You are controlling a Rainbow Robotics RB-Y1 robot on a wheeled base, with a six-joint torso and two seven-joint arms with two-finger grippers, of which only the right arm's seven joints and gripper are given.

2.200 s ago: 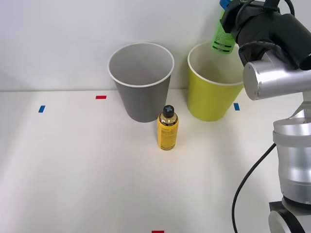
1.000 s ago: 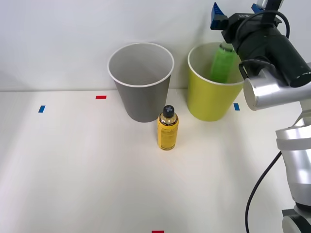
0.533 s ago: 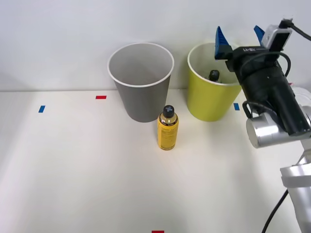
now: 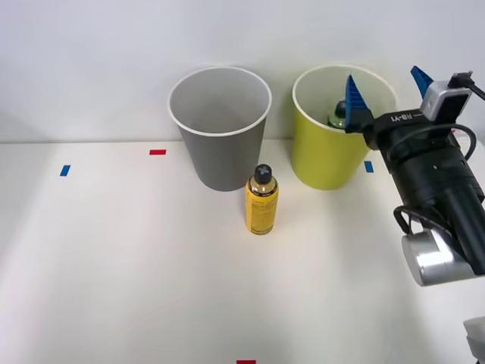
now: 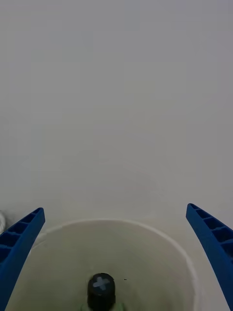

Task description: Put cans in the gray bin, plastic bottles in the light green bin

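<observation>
Yellow bottle point(image 4: 261, 202) stands on the counter point(image 4: 121, 258), forward-left of your hand point(image 4: 388, 92), which is spread wide and empty by the light green bin point(image 4: 326, 155). Looks light, rigid, slick: grip its straight body below the shoulder.

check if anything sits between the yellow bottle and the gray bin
Nothing visible does. The yellow bottle stands upright on the table just in front of the gray bin, slightly toward the light green bin, and the gray bin's mouth is open. The open right gripper is over by the light green bin.
</observation>
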